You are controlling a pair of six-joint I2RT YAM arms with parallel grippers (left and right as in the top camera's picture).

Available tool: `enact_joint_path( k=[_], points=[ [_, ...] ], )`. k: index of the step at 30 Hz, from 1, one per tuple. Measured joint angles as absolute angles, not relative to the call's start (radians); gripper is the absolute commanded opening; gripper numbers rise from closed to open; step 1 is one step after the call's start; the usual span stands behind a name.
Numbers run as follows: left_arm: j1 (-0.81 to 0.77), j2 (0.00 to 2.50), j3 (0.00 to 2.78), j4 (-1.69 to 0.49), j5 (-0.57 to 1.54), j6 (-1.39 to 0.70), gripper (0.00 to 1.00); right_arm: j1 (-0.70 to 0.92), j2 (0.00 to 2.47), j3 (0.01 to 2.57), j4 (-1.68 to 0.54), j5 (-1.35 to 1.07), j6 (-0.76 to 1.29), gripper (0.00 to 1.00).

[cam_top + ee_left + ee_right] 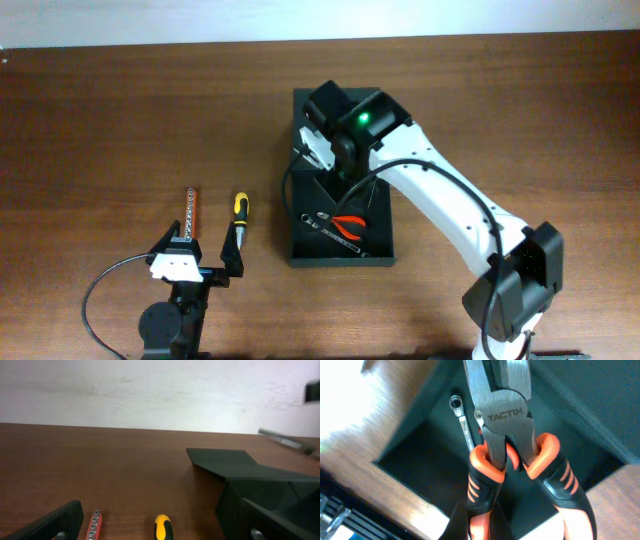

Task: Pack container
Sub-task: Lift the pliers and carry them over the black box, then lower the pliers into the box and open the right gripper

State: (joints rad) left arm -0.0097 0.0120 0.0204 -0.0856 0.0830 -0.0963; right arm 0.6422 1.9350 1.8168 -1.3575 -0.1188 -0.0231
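1. The container (380, 252) sits at the middle of the tabletop, long side running from far edge to near edge. Its lid (220, 460) is folded open toward the far edge.
2. Judgement: treat it as a light, stiff box with thin walls. The matte surface should not slip, but the box may slide on the wood if you push it. Take hold of a side wall at the rim, or of the lid's free edge when closing. Steady the body while you do so.
3. Inside, toward the near edge, are the pliers (505, 415) and a spanner (462, 425).
4. The right gripper (325, 150) is over the box. From the wrist view you cannot tell whether its fingers grip the pliers or are clear of them.
5. The left gripper (203, 247) is near the near edge, left of the box, fingers spread with nothing between them.
6. Just beyond it lie a screwdriver (238, 212) and a bit holder (190, 212), not yet packed.
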Motion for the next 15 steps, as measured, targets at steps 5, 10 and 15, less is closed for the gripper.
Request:
enact_joint_path(
  k=[5,10,15],
  points=[
    [-0.010,0.012,0.020,-0.086,0.083,-0.096,0.99,0.642,1.935,1.663,-1.243,-0.119,-0.012,0.04],
    [-0.010,0.012,0.020,-0.086,0.083,-0.096,0.99,0.642,1.935,1.574,-1.179,-0.119,0.015,0.04],
    [-0.010,0.012,0.020,-0.086,0.083,-0.096,0.99,0.642,1.935,1.520,-1.145,-0.119,0.026,0.04]
  ],
)
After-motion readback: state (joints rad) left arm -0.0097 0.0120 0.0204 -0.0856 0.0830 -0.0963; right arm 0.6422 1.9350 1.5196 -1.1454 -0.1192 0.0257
